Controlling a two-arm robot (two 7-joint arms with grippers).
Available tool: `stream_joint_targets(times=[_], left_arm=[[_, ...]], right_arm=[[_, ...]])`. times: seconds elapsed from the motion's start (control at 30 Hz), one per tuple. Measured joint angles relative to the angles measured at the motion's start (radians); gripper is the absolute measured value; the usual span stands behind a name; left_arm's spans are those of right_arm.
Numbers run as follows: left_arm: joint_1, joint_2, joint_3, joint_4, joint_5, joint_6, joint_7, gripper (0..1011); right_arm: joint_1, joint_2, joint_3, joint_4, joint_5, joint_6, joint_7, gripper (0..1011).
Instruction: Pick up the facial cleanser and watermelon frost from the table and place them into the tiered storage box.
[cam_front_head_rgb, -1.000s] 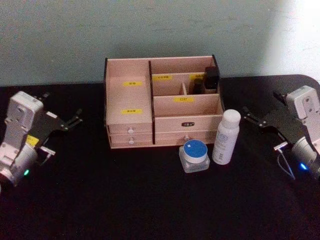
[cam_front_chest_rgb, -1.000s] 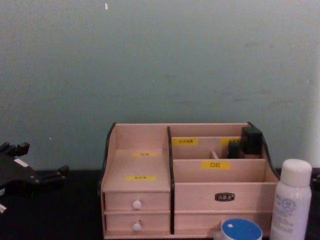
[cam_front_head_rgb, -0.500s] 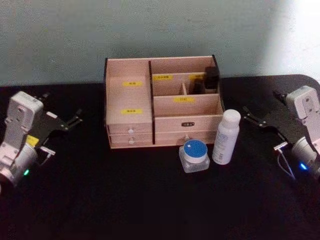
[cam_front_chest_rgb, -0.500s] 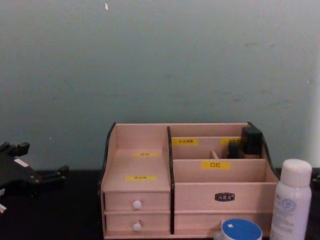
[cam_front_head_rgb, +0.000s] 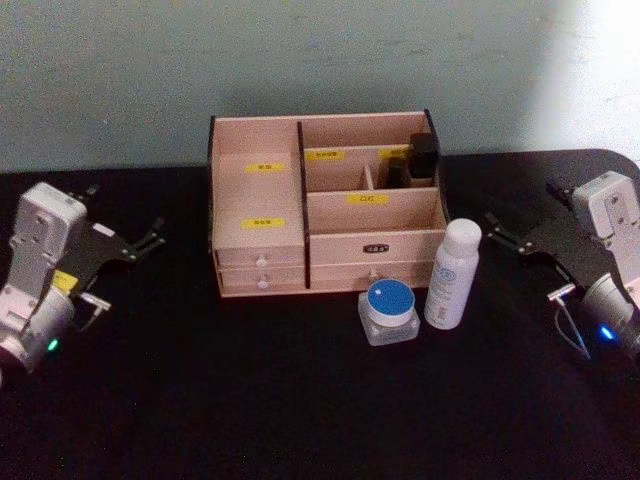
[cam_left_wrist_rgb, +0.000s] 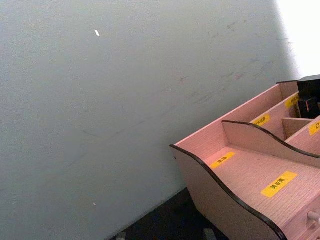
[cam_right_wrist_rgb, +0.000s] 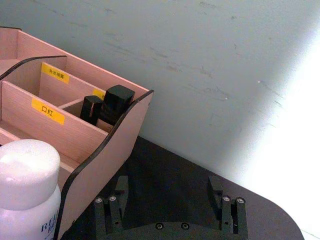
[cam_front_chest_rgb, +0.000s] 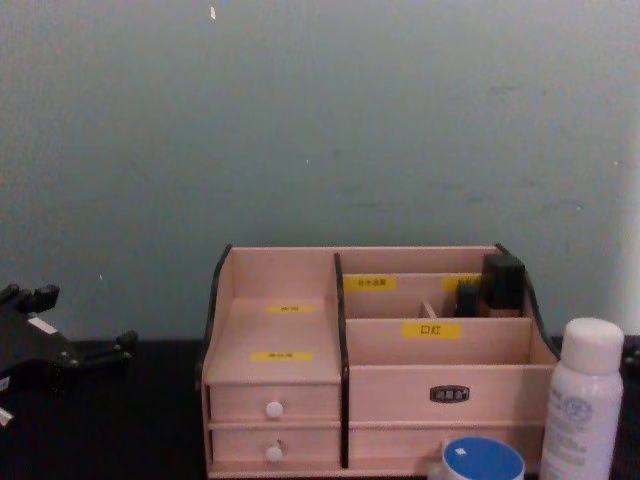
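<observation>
**Both items out front, nothing gripped**

I see the facial cleanser (cam_front_head_rgb: 452, 272) standing upright on the worktop (cam_front_head_rgb: 250, 400), just in front of the right end of the tiered storage box (cam_front_head_rgb: 258, 195). The watermelon frost (cam_front_head_rgb: 389, 308) sits just beside it, on its left. My left gripper (cam_front_head_rgb: 125, 213) hangs spread, well off to the box's left. My right gripper (cam_front_head_rgb: 520, 203), fingers apart too, waits to the right of the bottle.

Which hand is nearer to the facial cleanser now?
Right. The right hand is open just right of the facial cleanser; the left hand is beyond the tiered storage box, on its left.
</observation>
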Motion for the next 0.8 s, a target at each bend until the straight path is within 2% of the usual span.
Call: stream_joint_targets(times=[0.3,0.47,0.8], left_arm=[[0.0,0.0,0.0,0.0,0.0,0.0,0.0,1001],[0.0,0.0,0.0,0.0,0.0,0.0,0.0,1001],[0.0,0.0,0.0,0.0,0.0,0.0,0.0,1001]], right_arm=[[-0.038,0.007,0.033,-0.029,0.013,0.006,0.024,1003],[-0.09,0.035,0.063,-0.083,0.036,0.025,0.051,1002],[-0.218,0.1,0.123,-0.215,0.125,0.098,0.133,1003]])
